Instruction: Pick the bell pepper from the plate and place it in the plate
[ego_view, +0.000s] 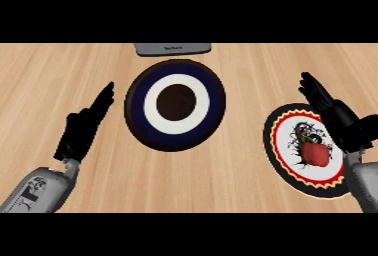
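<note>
We list: pepper (316, 154) on patterned plate (276, 150); right hand (336, 117) open, empty, over its far rim; blue plate (139, 107) apart, bare wood between; left hand (83, 127) open, empty.

One head view alone looks steeply down on the wooden counter (229, 192), facing away from the robot. It is near enough that the blue-ringed plate (136, 107) and red-rimmed plate (283, 146) fill much of it. A grey object (173, 48) is cropped at the top.

Centre plate (175, 70) sits mid-frame on the worktop (236, 190). Second plate (279, 145) lower right, bell pepper (316, 154) on it. Flat object (173, 48) at top edge, just behind centre plate.
</note>
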